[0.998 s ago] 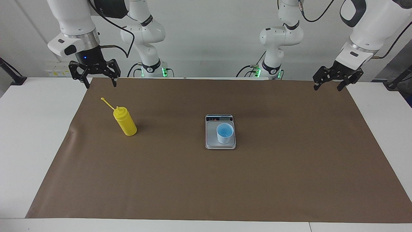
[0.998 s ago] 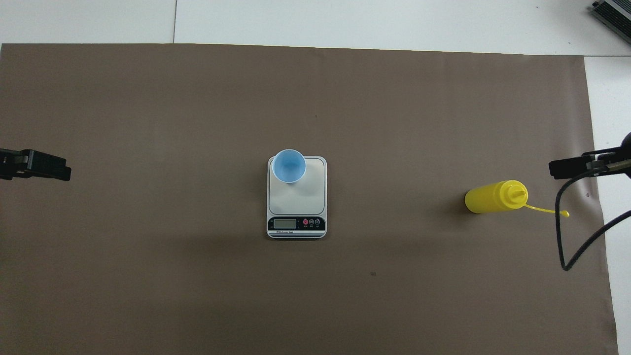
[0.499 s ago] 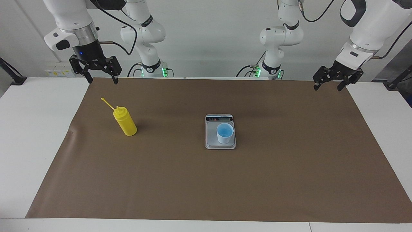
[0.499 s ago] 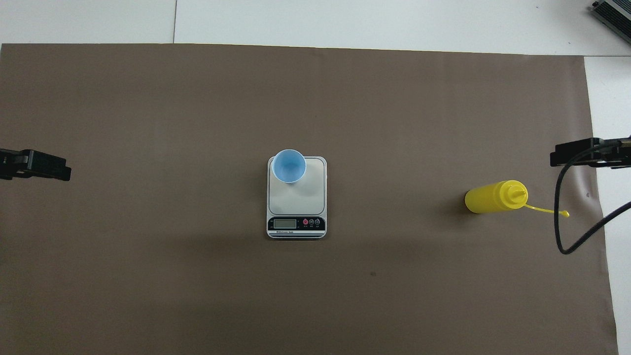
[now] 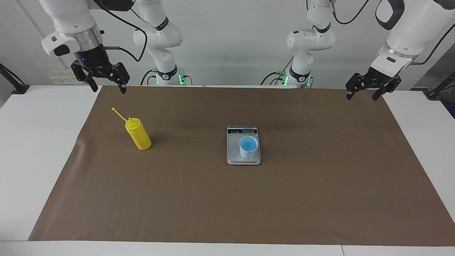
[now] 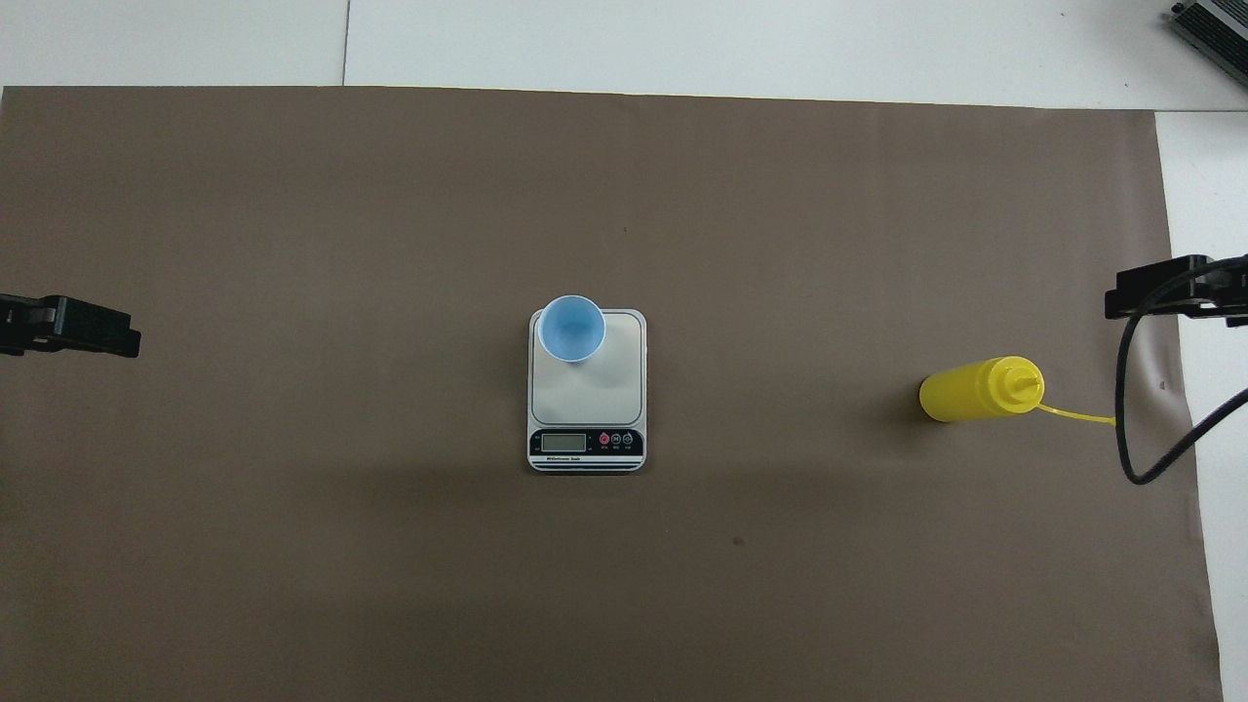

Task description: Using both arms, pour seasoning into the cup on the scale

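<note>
The yellow seasoning bottle (image 5: 139, 135) (image 6: 975, 390) stands upright on the brown mat toward the right arm's end, its cap strap (image 5: 118, 113) sticking out to the side. The light-blue cup (image 5: 248, 146) (image 6: 571, 329) sits on the silver-grey scale (image 5: 233, 151) (image 6: 595, 390) at mid-table, on the part of the plate away from the display. My right gripper (image 5: 108, 90) hangs open and empty, up in the air over the mat's edge at its own end, apart from the bottle. My left gripper (image 5: 362, 97) waits open and empty over the mat's edge at the left arm's end.
The brown mat (image 5: 227, 199) covers most of the white table (image 5: 35, 142). A black cable (image 6: 1131, 429) loops down from the right arm close to the bottle's strap. A grey device (image 6: 1214, 24) lies at a table corner farthest from the robots.
The right gripper has risen and drifted outward toward its own end of the table, away from the bottle. Left gripper, bottle, cup and scale have not moved.
</note>
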Motion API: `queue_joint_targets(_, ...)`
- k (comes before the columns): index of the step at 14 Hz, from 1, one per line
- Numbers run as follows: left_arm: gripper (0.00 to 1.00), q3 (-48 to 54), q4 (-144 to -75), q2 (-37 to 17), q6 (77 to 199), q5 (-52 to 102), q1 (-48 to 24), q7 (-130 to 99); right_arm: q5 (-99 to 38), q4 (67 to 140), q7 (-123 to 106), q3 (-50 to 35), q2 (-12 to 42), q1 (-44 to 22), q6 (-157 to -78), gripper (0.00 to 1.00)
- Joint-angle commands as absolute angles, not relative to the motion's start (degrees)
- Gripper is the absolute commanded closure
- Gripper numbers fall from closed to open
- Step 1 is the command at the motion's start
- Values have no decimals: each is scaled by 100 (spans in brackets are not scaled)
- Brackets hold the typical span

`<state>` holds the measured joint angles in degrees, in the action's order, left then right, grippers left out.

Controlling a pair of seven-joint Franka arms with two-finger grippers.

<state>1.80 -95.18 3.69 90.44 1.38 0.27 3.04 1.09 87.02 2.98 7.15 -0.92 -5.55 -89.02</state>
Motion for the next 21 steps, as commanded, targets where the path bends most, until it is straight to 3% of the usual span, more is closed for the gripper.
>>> queue_joint_targets(1,0,185,-9571,448,8982,149,70,387,79,8657,326,677,-26,-492,-8702,0)
queue_joint_targets(21,0,185,-9562,457,8982,149,70,387,9,8859,281,703,-141,-378,-8745,0)
